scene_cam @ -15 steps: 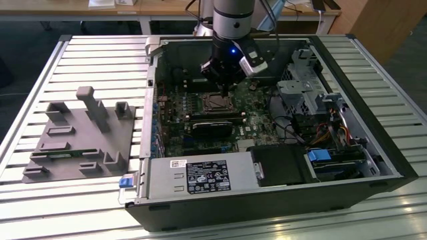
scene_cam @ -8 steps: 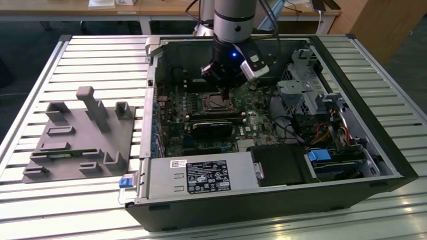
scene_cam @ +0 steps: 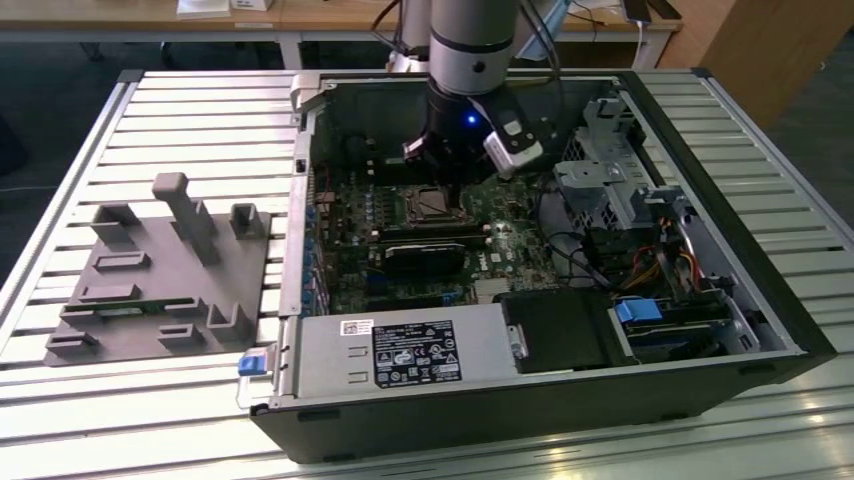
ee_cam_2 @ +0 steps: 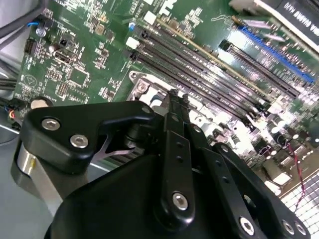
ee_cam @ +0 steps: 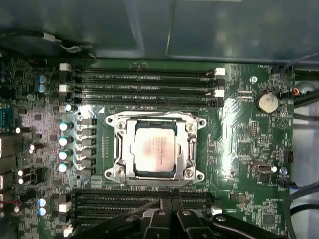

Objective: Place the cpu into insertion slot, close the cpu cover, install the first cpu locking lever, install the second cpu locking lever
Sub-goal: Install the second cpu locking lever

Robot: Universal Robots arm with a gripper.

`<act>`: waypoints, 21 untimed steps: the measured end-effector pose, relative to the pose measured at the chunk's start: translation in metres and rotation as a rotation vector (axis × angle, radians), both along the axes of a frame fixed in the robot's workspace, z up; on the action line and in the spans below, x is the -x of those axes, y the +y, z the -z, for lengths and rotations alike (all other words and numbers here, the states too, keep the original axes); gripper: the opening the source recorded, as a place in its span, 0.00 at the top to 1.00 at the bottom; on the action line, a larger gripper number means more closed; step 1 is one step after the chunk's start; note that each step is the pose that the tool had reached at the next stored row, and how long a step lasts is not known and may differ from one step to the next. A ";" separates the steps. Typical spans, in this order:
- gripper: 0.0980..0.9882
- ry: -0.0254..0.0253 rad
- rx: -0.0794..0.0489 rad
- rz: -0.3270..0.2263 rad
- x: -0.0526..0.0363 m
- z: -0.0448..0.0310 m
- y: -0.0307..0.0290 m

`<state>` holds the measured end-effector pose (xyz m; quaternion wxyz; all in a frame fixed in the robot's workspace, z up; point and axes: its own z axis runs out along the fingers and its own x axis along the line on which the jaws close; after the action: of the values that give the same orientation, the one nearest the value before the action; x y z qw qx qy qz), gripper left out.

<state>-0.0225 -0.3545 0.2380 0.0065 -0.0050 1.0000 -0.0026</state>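
I read the gripper (ee_cam: 168, 199) as clenched on nothing, its fingertips pressed together, in both wrist views (ee_cam_2: 177, 99). Just past those tips and below them, the cpu (ee_cam: 154, 149) sits in the insertion slot (ee_cam: 130, 149), and the cpu cover (ee_cam: 192, 144) lies flat around it. I can make out the locking levers. Memory slots (ee_cam: 139, 196) run directly under the gripper on the motherboard (ee_cam: 239, 149). In the exterior view the gripper (scene_cam: 447, 175) hangs inside the open computer case (scene_cam: 747, 300) on the slatted worktop (scene_cam: 174, 110).
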 end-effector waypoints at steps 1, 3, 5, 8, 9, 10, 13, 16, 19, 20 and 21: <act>0.99 0.0001 -0.001 0.000 0.0000 0.0000 -0.0014; 0.99 0.0003 -0.001 0.000 0.0000 0.0000 -0.0043; 0.99 0.0003 -0.001 0.000 0.0001 0.0001 -0.0070; 0.99 0.0002 -0.001 0.000 0.0019 0.0001 -0.0094; 0.99 0.0002 -0.001 0.000 0.0042 0.0001 -0.0097; 0.99 0.0002 -0.001 0.000 0.0072 0.0002 -0.0099; 0.99 0.0002 -0.001 0.000 0.0147 0.0002 -0.0105; 0.99 0.0001 -0.001 0.000 0.0184 0.0006 -0.0111; 0.99 0.0002 -0.001 0.000 0.0211 0.0021 -0.0112; 0.99 0.0002 -0.001 0.000 0.0220 0.0031 -0.0112; 0.99 0.0002 -0.001 0.000 0.0228 0.0040 -0.0112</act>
<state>-0.0454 -0.3657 0.2340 0.0064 -0.0051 1.0000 -0.0023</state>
